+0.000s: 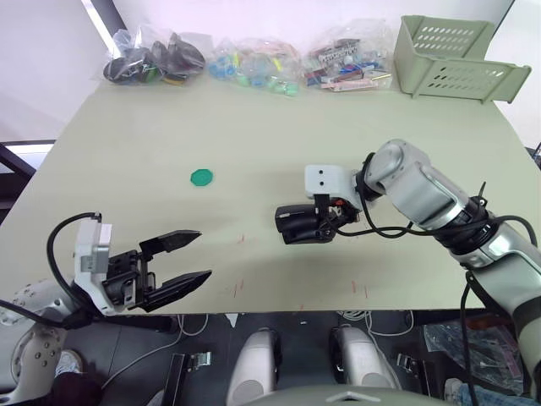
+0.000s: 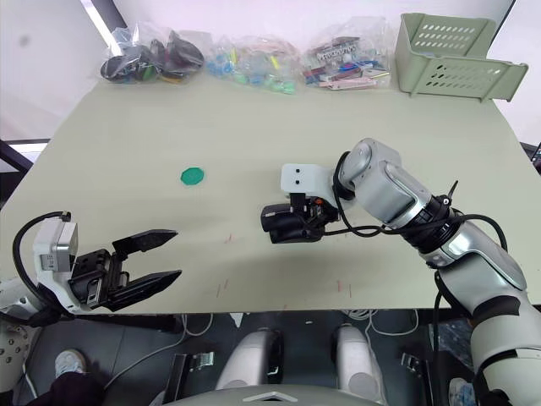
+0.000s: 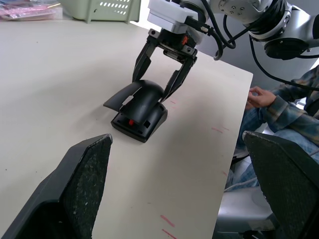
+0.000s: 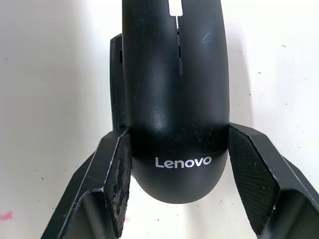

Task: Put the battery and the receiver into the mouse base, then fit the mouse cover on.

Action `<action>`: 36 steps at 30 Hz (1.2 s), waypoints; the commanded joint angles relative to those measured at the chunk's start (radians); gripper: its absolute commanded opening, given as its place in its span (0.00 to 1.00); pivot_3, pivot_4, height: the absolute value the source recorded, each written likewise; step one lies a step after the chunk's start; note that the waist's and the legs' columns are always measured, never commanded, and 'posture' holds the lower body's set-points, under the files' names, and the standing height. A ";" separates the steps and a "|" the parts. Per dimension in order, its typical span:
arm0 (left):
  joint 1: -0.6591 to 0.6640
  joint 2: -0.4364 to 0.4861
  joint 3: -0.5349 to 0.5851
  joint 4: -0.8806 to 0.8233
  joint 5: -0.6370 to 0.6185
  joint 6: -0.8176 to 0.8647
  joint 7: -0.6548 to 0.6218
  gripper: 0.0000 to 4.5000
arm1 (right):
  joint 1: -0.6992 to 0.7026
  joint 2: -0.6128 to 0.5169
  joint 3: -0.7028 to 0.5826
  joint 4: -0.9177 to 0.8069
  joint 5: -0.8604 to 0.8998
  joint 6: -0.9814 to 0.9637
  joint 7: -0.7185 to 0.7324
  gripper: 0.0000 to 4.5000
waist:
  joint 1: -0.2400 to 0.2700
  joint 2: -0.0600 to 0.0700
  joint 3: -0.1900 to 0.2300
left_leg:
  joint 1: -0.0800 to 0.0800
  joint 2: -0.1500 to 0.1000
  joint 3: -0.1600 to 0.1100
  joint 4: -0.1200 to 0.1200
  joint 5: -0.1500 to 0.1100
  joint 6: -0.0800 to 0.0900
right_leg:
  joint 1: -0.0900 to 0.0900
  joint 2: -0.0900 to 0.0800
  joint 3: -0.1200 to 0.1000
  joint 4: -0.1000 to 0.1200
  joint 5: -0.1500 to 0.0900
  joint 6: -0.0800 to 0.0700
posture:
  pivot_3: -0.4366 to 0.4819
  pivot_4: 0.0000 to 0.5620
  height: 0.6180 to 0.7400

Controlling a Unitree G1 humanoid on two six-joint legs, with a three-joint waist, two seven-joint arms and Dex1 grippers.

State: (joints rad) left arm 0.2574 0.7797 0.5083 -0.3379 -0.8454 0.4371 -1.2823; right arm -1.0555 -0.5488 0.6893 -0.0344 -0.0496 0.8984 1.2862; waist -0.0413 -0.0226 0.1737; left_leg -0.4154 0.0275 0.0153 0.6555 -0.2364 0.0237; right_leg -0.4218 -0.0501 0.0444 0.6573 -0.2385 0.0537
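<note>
The mouse base (image 3: 135, 127) lies on the table in front of me, a red patch showing at its end. The smooth black mouse cover (image 3: 145, 96) rests on top of it, tilted, with one end lifted clear of the base. My right gripper (image 3: 149, 89) is shut on the mouse cover (image 4: 174, 99), one pad (image 4: 121, 174) pressed against each side near its pale lettering. My left gripper (image 1: 201, 254) hangs open and empty at the table's near left edge, well apart from the mouse. The battery and the receiver are hidden.
A flat green round disc (image 1: 201, 177) lies left of the middle. Several bags of small parts (image 1: 254, 61) line the far edge, with a pale green basket (image 1: 452, 55) at the far right. A seated person's hand (image 3: 259, 97) shows beyond the table's near edge.
</note>
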 commanded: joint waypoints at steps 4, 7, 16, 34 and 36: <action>0.004 0.001 0.013 -0.023 -0.004 -0.021 0.000 1.00 | -0.066 -0.025 -0.008 -0.070 0.041 0.084 0.055 0.58 | 0.000 0.000 0.000 | 0.000 0.000 -0.001 0.000 0.000 0.000 | 0.000 0.000 0.000 0.000 0.000 0.000 | 0.48 0.27 1.00; 0.007 0.000 0.013 -0.024 -0.006 -0.022 0.000 1.00 | -0.065 -0.029 0.026 -0.065 0.024 0.091 0.044 0.58 | 0.000 0.000 0.000 | 0.000 0.000 -0.001 0.000 0.000 0.000 | 0.000 0.000 0.000 0.000 0.000 -0.001 | 0.48 0.27 1.00; 0.012 0.001 0.014 -0.024 -0.006 -0.023 -0.001 1.00 | -0.073 -0.035 0.087 -0.037 -0.003 0.087 0.029 0.58 | 0.000 0.000 0.000 | 0.000 0.000 -0.001 0.000 0.000 0.000 | -0.001 0.000 0.000 0.000 0.000 -0.001 | 0.48 0.27 1.00; 0.022 -0.011 0.002 -0.030 -0.001 -0.030 0.001 1.00 | -0.088 -0.002 0.125 -0.011 -0.032 0.078 0.020 0.58 | 0.000 0.000 0.000 | 0.000 0.000 -0.001 0.000 0.000 0.000 | -0.001 0.000 0.000 0.000 0.000 0.000 | 0.48 0.27 1.00; 0.023 -0.012 0.002 -0.029 -0.001 -0.031 0.001 1.00 | -0.091 0.006 0.128 -0.009 -0.033 0.082 0.021 0.58 | 0.000 0.000 0.000 | 0.000 0.000 -0.001 0.000 0.000 0.000 | -0.001 0.000 0.000 0.000 0.000 0.000 | 0.48 0.27 1.00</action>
State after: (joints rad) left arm 0.2774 0.7676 0.5010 -0.3393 -0.8452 0.4261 -1.2818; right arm -1.1098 -0.5470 0.8164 -0.0264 -0.0763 0.9785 1.3032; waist -0.0415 -0.0225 0.1738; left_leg -0.4158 0.0275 0.0143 0.6552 -0.2364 0.0236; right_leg -0.4227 -0.0502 0.0444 0.6575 -0.2388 0.0533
